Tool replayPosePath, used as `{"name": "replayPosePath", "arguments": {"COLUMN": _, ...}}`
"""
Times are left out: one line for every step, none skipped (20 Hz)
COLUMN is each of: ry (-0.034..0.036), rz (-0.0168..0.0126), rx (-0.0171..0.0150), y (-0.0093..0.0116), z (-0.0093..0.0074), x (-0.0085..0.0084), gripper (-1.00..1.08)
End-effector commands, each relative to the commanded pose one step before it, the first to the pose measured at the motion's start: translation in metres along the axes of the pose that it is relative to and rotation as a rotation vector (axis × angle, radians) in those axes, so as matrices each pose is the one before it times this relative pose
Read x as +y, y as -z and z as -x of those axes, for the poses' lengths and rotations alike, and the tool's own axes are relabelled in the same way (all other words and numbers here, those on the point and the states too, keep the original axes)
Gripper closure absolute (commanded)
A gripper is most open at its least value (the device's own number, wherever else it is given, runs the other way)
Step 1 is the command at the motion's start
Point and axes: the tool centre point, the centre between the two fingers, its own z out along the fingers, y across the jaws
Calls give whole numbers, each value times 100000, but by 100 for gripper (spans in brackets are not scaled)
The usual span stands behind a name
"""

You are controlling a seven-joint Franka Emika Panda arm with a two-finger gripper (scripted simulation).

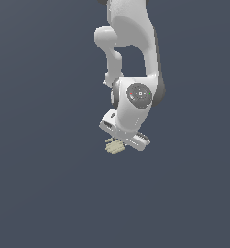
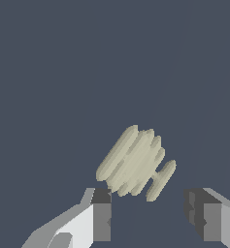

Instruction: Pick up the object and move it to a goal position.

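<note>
object lies on the worktop, partly under the hand | hand wide open, empty, fingers apart either side | looks light, rigid, ridged; pinch across the fat middle, not the thin spur.
</note>
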Motion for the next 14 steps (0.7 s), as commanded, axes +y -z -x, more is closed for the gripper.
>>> {"name": "replayPosePath", "arguments": {"ry": -5296, "rz": 1900, "rx": 363, "y": -474, "z": -37, "x": -296, "gripper": -20}}
{"name": "replayPosePath", "arguments": {"ry": -2059, "rz": 743, "rx": 185, "y": -183, "z": -5, "x": -121, "gripper": -20}}
{"name": "replayPosePath", "arguments": {"ry": -2058, "rz": 742, "rx": 212, "y": -181, "z": -2, "x": -122, "gripper": -20}}
{"name": "replayPosePath", "arguments": {"ry": -2056, "rz": 740, "rx": 238, "y": -179, "z": 2, "x": -123, "gripper": -20}}
{"name": "replayPosePath", "arguments": {"ry": -2055, "rz": 737, "rx": 264, "y": -176, "z": 5, "x": -124, "gripper": -20}}
{"name": "replayPosePath", "arguments": {"ry": -2053, "rz": 733, "rx": 291, "y": -174, "z": 8, "x": -125, "gripper": -20}}
{"name": "replayPosePath", "arguments": {"ry": -2053, "rz": 728, "rx": 317, "y": -171, "z": 11, "x": -125, "gripper": -20}}
{"name": "replayPosePath", "arguments": {"ry": -2052, "rz": 722, "rx": 344, "y": -169, "z": 14, "x": -125, "gripper": -20}}
{"name": "replayPosePath", "arguments": {"ry": -2050, "rz": 715, "rx": 370, "y": -166, "z": 18, "x": -126, "gripper": -20}}
{"name": "replayPosePath", "arguments": {"ry": -2049, "rz": 708, "rx": 396, "y": -163, "z": 21, "x": -127, "gripper": -20}}
{"name": "replayPosePath", "arguments": {"ry": -2049, "rz": 699, "rx": 422, "y": -161, "z": 24, "x": -126, "gripper": -20}}
{"name": "replayPosePath", "arguments": {"ry": -2047, "rz": 690, "rx": 448, "y": -158, "z": 28, "x": -127, "gripper": -20}}
{"name": "replayPosePath", "arguments": {"ry": -2045, "rz": 679, "rx": 473, "y": -155, "z": 32, "x": -127, "gripper": -20}}
{"name": "replayPosePath", "arguments": {"ry": -2045, "rz": 668, "rx": 499, "y": -152, "z": 35, "x": -127, "gripper": -20}}
